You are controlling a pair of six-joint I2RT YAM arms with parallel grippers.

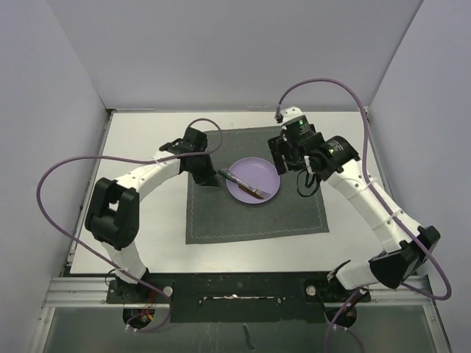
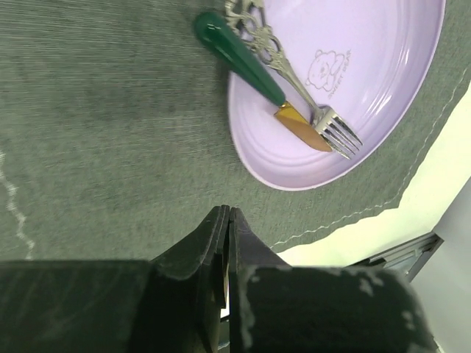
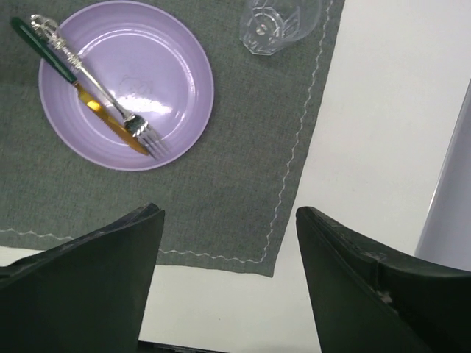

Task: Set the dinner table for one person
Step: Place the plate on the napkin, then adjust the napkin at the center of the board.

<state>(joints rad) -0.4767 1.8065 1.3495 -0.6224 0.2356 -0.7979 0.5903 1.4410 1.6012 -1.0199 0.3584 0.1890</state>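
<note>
Table (image 1: pixel 147 246), one white top, is lying under everything in the top view, stretching from the arms' bases to the far walls. One grey mat (image 1: pixel 250 220) is lying on its middle, and one purple plate (image 1: pixel 263 173) is sitting on the mat's middle. Two grippers are hovering over the mat: the left gripper (image 1: pixel 209 180) is hanging just left of the plate, and the right gripper (image 1: pixel 282 156) is hanging by the plate's far right rim; from up here I cannot tell how their fingers are standing. In the left wrist view the left fingers are pressing together with nothing between them, above bare mat near its stitched edge. Beyond them the plate is carrying one knife (image 2: pixel 246 59) and one fork (image 2: pixel 294 77). The knife's green handle is sticking out over the rim onto the mat, while its amber blade is resting inside the plate. The silver fork is lying close alongside the knife, its tines pointing the same way as the blade. A strip of table is showing past the mat's edge. In the right wrist view the right fingers are spreading wide apart, holding nothing, over the mat's corner. The plate with its two utensils is lying beyond them, and one clear glass (image 3: pixel 271 26) is standing on the mat near its stitched edge, apart from the plate. White table is filling the right side.
</note>
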